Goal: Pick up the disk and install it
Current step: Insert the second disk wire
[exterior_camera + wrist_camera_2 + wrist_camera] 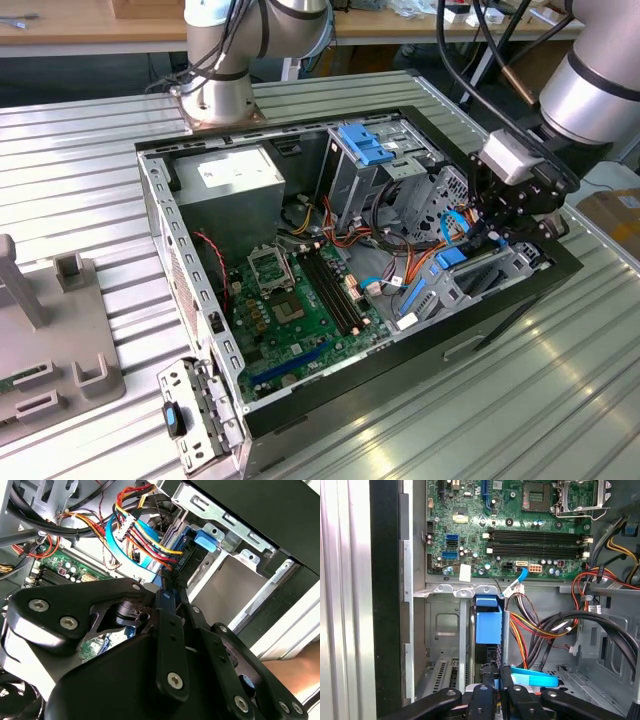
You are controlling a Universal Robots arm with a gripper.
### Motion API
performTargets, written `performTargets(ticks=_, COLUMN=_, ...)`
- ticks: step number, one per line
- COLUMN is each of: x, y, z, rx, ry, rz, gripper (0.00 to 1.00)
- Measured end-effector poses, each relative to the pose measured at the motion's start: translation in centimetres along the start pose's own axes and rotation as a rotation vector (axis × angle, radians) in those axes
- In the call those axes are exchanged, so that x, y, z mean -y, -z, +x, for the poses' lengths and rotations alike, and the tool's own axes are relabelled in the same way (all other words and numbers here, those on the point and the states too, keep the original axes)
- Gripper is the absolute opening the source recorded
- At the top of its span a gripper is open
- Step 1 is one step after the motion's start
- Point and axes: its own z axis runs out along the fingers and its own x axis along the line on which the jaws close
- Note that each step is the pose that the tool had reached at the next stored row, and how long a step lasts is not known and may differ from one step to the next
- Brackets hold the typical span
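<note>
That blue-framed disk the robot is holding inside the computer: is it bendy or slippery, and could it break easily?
Probably stiff: the disk is a flat dark slab in a blue plastic carrier and shows no sag in the first wrist view. The gripper has its jaws closed on one thin edge, so it might twist or slip. The carrier's plastic tabs look like the most breakable part in the metal bay.

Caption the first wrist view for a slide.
Gripper holds the blue-framed disk upright in the case's drive bay, below the green motherboard.
</note>
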Motion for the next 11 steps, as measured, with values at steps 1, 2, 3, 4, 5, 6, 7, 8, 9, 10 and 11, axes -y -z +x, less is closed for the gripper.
performTargets(ticks=1, x=0.01, y=0.17, z=-0.01, rx=-0.001, ry=0.0, rz=-0.0001, gripper=0.16)
performTargets(ticks=2, x=0.02, y=0.27, z=-0.01, rx=-0.001, ry=0.0, rz=-0.0001, gripper=0.16)
performTargets(ticks=3, x=0.02, y=0.28, z=-0.01, rx=-0.001, ry=0.0, rz=-0.0001, gripper=0.16)
performTargets(ticks=4, x=0.02, y=0.29, z=0.0, rx=-0.0012, ry=0.0, rz=-0.0001, gripper=0.16)
performTargets(ticks=5, x=0.01, y=0.29, z=0.0, rx=-0.0014, ry=0.0, rz=-0.0001, gripper=0.16)
performTargets(ticks=6, x=-0.04, y=0.25, z=0.0, rx=-0.0013, ry=0.0, rz=-0.0001, gripper=0.16)
performTargets(ticks=7, x=-0.09, y=0.2, z=0.0, rx=-0.0016, ry=-0.001, rz=-0.0001, gripper=0.16)
performTargets(ticks=8, x=-0.1, y=0.06, z=0.01, rx=-0.002, ry=-0.001, rz=-0.0001, gripper=0.16)
performTargets(ticks=9, x=-0.1, y=-0.02, z=0.01, rx=-0.0029, ry=-0.003, rz=-0.0001, gripper=0.16)
performTargets(ticks=10, x=-0.11, y=-0.09, z=0.02, rx=-0.0032, ry=-0.004, rz=0.0, gripper=0.16)
performTargets(ticks=11, x=-0.12, y=-0.16, z=0.03, rx=-0.0037, ry=-0.005, rz=-0.0001, gripper=0.16)
